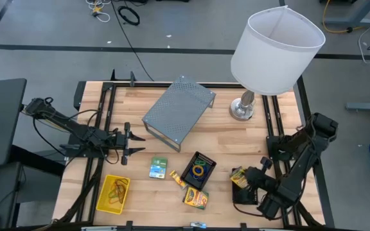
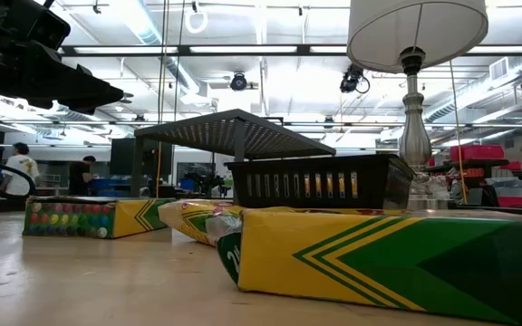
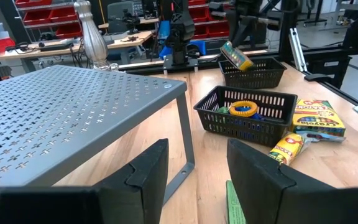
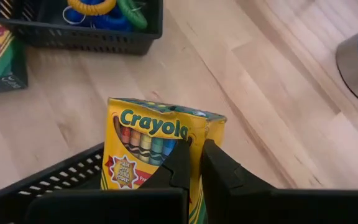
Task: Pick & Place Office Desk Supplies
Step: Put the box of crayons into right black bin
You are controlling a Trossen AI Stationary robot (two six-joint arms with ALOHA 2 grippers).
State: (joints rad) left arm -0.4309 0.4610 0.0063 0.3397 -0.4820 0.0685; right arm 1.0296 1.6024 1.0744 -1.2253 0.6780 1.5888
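The pale wood table (image 1: 223,138) stands in a workshop with red bins behind. One black mesh tray (image 1: 198,169) holds coloured rubber-band loops (image 3: 243,109); the yellow basket (image 1: 99,199) holds more. The right gripper (image 1: 244,179) pinches a cardboard crayon box (image 4: 148,149) above the second tray (image 4: 55,177). The left gripper (image 1: 132,141) hovers, fingers apart, beside the perforated grey shelf (image 1: 178,108).

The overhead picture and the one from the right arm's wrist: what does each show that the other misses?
Only the overhead view shows the yellow basket, the grey perforated stand, the white lampshade and the waiting left hand, open beside the stand. Only the wrist view shows the Crayola lettering and the crayons pictured on the box. Both show the right hand gripping that crayon box over a black mesh tray, and the other tray holding coloured loops.
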